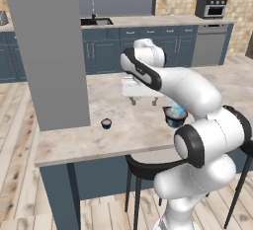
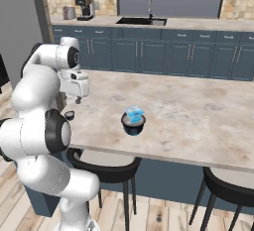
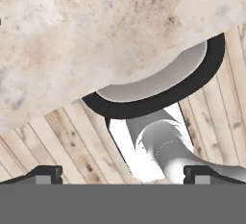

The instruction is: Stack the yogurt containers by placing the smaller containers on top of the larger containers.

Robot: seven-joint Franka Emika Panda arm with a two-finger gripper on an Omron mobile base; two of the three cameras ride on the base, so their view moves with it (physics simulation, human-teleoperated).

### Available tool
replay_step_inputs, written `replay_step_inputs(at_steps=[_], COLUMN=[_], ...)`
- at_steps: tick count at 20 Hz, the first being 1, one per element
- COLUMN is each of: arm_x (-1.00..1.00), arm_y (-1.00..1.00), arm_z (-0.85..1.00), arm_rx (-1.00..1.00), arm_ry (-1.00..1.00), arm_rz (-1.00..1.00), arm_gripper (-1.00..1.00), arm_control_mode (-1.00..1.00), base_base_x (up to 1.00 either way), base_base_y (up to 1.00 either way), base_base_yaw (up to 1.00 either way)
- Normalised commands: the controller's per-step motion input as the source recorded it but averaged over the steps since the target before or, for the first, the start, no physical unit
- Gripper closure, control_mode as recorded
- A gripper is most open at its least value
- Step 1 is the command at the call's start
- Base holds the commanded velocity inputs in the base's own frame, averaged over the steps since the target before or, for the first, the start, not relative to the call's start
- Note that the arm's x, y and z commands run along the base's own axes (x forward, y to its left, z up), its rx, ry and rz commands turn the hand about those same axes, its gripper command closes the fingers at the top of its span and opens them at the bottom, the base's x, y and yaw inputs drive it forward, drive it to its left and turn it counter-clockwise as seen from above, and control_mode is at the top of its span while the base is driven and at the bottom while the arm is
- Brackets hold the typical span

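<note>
The larger container, a wide dark bowl-shaped cup (image 1: 173, 121) (image 2: 133, 125), stands on the marble island counter (image 1: 123, 135) near its front edge. A light-blue boxy container (image 1: 177, 110) (image 2: 133, 112) rests on top of it. The tiny dark round cup (image 1: 106, 123) (image 2: 70, 115) stands alone on the counter to the left. My gripper (image 1: 143, 100) (image 2: 74, 97) hangs open above the counter, behind and between the tiny cup and the bowl, holding nothing. In the hand view its dark fingertips (image 3: 45, 174) stand wide apart beyond the counter's edge.
A broad grey pillar (image 1: 49, 51) rises from the counter's left part. Black stools (image 1: 143, 167) (image 2: 106, 168) (image 3: 158, 98) sit under the front edge, above wooden floor. Blue cabinets with a sink (image 2: 141, 21) line the back wall.
</note>
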Motion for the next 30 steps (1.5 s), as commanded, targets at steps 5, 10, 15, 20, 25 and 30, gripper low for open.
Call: replay_step_inputs(at_steps=[5, 10, 15, 20, 25, 30], arm_x=[0.02, 0.0, 0.11, 0.27, 0.26, 0.28], arm_y=[0.29, 0.36, 0.32, 0.23, 0.09, 0.06], arm_z=[-0.04, -0.12, -0.11, -0.13, -0.07, -0.03], arm_rx=[0.02, 0.0, 0.0, 0.01, 0.02, 0.01], arm_ry=[-0.12, -0.21, -0.22, -0.21, -0.01, 0.03], arm_rz=[0.11, 0.12, 0.12, 0.15, 0.19, 0.2], arm_gripper=[-1.0, -1.0, -1.0, -1.0, -1.0, -1.0], arm_control_mode=[-1.0, -1.0, -1.0, -1.0, -1.0, -1.0], base_base_x=[0.0, 0.0, 0.0, 0.0, 0.0, 0.0], base_base_y=[0.0, 0.0, 0.0, 0.0, 0.0, 0.0], base_base_yaw=[0.0, 0.0, 0.0, 0.0, 0.0, 0.0])
